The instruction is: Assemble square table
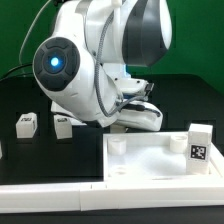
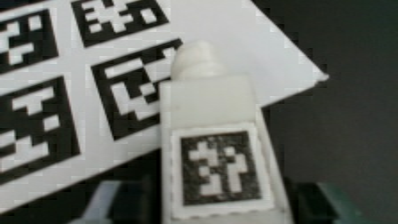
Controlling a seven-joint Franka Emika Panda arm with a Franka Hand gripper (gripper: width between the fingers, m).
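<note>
Two of the four legs sat loose on the black counter (image 1: 185, 100) toward the exterior view's left, the outer leg (image 1: 27, 123) and its neighbour leg (image 1: 63, 126), well apart from the square plate (image 1: 150, 160), which lay flat toward the exterior view's right, just behind the long white border rail (image 1: 50, 190). A third leg (image 1: 200, 146) stood upright at the plate's near right corner with its tag facing the camera. From where I stood I could not tell whether it was seated in a socket or only parked beside the plate. At least one round socket (image 1: 117, 147) on the plate was plainly bare. The arm was bent low over the middle of the counter. In the wrist view, the fourth leg (image 2: 217, 150) lay lengthwise under the camera, tag up and threaded tip pointing away, partly over the marker board (image 2: 267, 62). The fingers (image 2: 111, 203) stood on either side of its tagged end, narrowly spread. The picture was too blurred for me to say whether they pressed on it or merely straddled it. I judged the job to be early: one leg fitted at the very most, this one being fetched, and two more to collect, carry over and screw in.
</note>
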